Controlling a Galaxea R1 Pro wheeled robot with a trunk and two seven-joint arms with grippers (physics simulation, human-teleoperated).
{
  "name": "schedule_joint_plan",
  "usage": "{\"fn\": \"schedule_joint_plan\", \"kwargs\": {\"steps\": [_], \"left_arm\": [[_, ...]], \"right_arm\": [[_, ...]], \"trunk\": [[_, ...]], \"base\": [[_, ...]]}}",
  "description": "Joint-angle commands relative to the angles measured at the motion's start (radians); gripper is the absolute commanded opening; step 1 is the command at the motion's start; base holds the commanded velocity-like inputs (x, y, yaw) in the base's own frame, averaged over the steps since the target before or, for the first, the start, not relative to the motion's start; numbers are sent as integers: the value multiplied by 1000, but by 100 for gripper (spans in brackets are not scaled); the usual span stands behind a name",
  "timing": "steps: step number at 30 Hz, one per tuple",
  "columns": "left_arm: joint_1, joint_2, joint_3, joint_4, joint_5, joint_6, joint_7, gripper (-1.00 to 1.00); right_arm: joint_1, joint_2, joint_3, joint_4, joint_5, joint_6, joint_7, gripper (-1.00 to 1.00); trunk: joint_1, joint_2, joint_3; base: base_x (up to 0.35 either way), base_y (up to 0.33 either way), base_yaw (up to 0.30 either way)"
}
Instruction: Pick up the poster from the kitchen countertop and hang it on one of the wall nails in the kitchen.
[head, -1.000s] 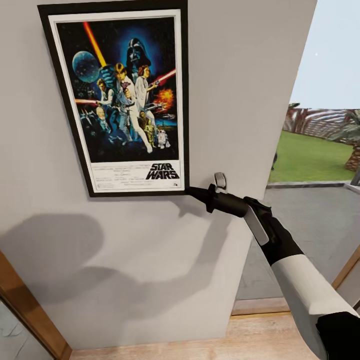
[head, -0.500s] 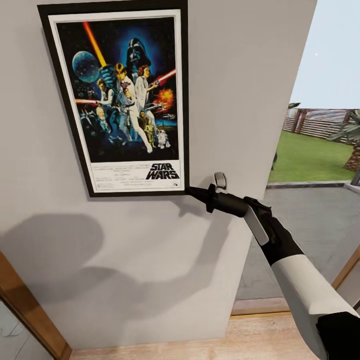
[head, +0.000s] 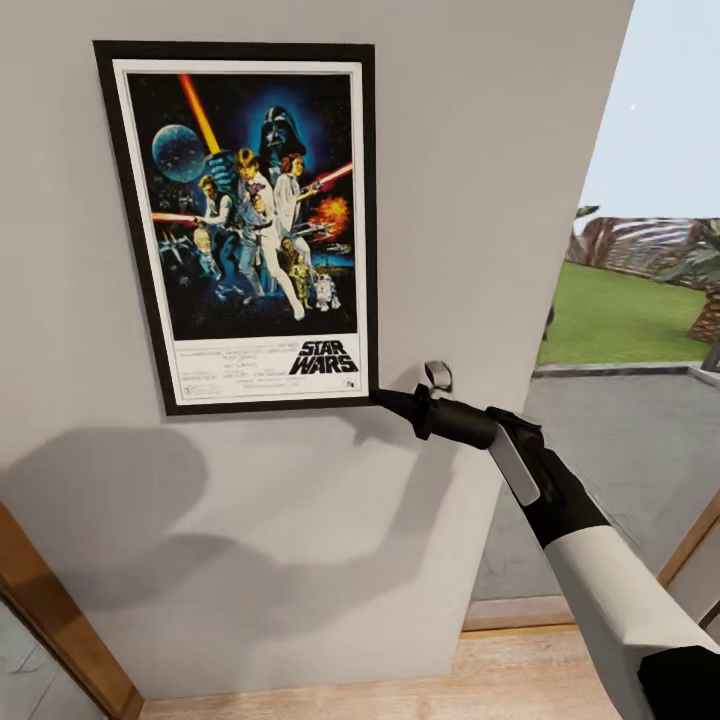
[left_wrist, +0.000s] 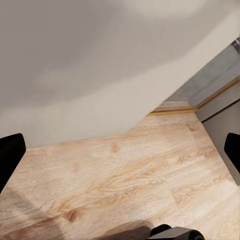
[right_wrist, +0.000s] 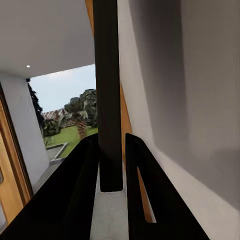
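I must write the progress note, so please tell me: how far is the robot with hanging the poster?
Done: the poster is off the countertop and up against the grey wall, nearly upright. In hand: the right gripper pinches its lower right corner; the right wrist view shows the black frame edge between the closed fingers. Left: settling it on a nail, which is hidden, then letting go. The left gripper hangs open over the floor.

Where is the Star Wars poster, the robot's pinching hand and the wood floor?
poster (head: 245, 225): head view, middle of its artwork.
right gripper (head: 385, 398): head view, fingertips at poster's corner.
wooden floor (left_wrist: 125, 185): left wrist view, bare planks.
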Motion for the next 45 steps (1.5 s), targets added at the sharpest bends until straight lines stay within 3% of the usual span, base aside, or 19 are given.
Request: {"fn": "schedule_joint_plan", "kwargs": {"steps": [1, 15, 16, 21, 45], "left_arm": [[0, 0, 0, -1, 1, -7, -1, 100], [0, 1, 1, 0, 1, -6, -1, 100], [0, 1, 22, 0, 1, -7, -1, 100], [0, 1, 40, 0, 1, -7, -1, 100], [0, 1, 42, 0, 0, -7, -1, 100]], "right_arm": [[-1, -1, 3, 3, 8, 6, -16, -100], [0, -1, 3, 3, 8, 6, -16, -100], [0, -1, 3, 3, 8, 6, -17, -100], [0, 0, 3, 3, 8, 6, -17, -100], [0, -1, 3, 7, 8, 7, -17, -100]], "trunk": [[1, -2, -2], [1, -2, -2], [1, -2, -2], [1, -2, -2], [1, -2, -2]], "base": [[0, 0, 0], [0, 3, 0], [0, 132, 0], [0, 75, 0], [0, 87, 0]]}}
